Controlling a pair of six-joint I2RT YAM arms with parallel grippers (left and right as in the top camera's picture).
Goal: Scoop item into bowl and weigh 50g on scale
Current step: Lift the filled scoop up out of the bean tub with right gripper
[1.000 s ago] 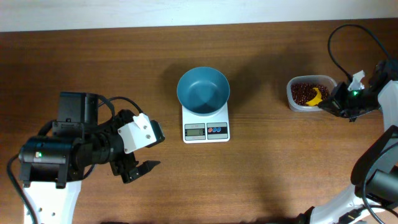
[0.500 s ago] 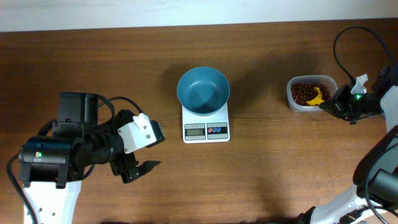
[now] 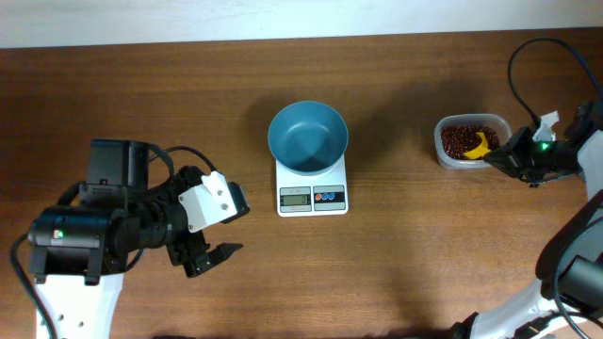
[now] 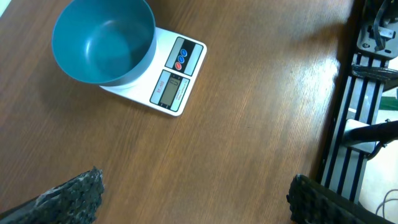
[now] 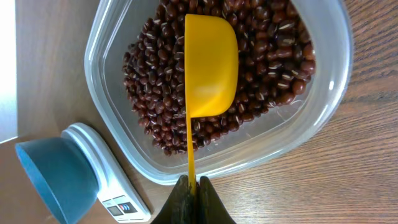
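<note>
Yellow scoop (image 5: 211, 62), clenched in right claw (image 5: 193, 185), seemingly touches beans (image 5: 277, 59) inside clear tub (image 5: 333, 115); left claw (image 4: 193, 198) released.

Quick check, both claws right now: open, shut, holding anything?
Left claw: open, holding nothing.
Right claw: shut on the handle of the yellow scoop.

Overhead cam looks straight down on the table (image 3: 424, 264) from well above, wide enough for the whole top; scale (image 3: 312, 196) & bowl (image 3: 307, 138) sit mid-frame, tub (image 3: 453, 164) at right. Left wrist cam hangs above the wood, tilted down & fwd, mid-range; it shares scale & bowl w/ overhead. Right wrist cam is v. close over the tub, looking along the scoop (image 5: 211, 65). Bowl & scale show in its lower-left corner, so all 3 views share them.
</note>
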